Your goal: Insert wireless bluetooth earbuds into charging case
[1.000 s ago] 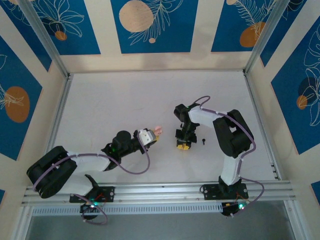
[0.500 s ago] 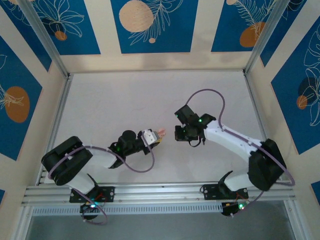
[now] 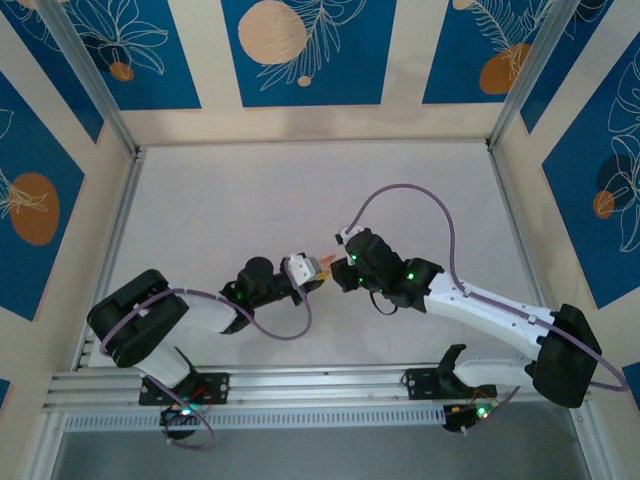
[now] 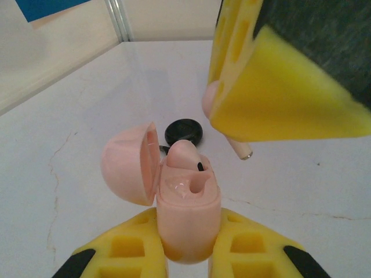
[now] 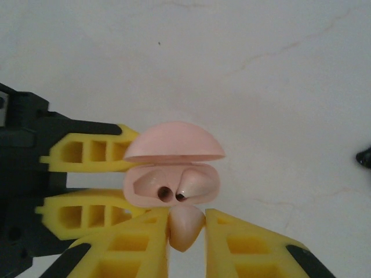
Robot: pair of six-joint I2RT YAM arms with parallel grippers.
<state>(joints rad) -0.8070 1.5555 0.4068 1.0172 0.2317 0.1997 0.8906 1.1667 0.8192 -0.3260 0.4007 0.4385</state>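
Note:
My left gripper [image 4: 188, 234] is shut on a pink charging case [image 4: 188, 200], holding it upright with its lid [image 4: 130, 165] swung open. One pink earbud [image 5: 196, 184] sits in the right socket; the socket beside it [image 5: 165, 192] is empty. My right gripper [image 5: 185, 223] is shut on a second pink earbud [image 5: 185, 229], just above and in front of the case's opening. Its stem [image 4: 239, 148] hangs below the yellow finger [image 4: 278, 110], apart from the case. In the top view the two grippers [image 3: 314, 270] [image 3: 342, 272] meet at mid-table.
A small black disc [image 4: 184, 131] lies on the white table just behind the case. A dark thing [image 5: 365, 157] shows at the right edge of the right wrist view. The table [image 3: 250, 200] is bounded by metal rails and patterned walls.
My right arm has swung left from its spot on the table and stretched out to the left gripper, carrying the earbud up to the open case. The left gripper has shifted slightly right.

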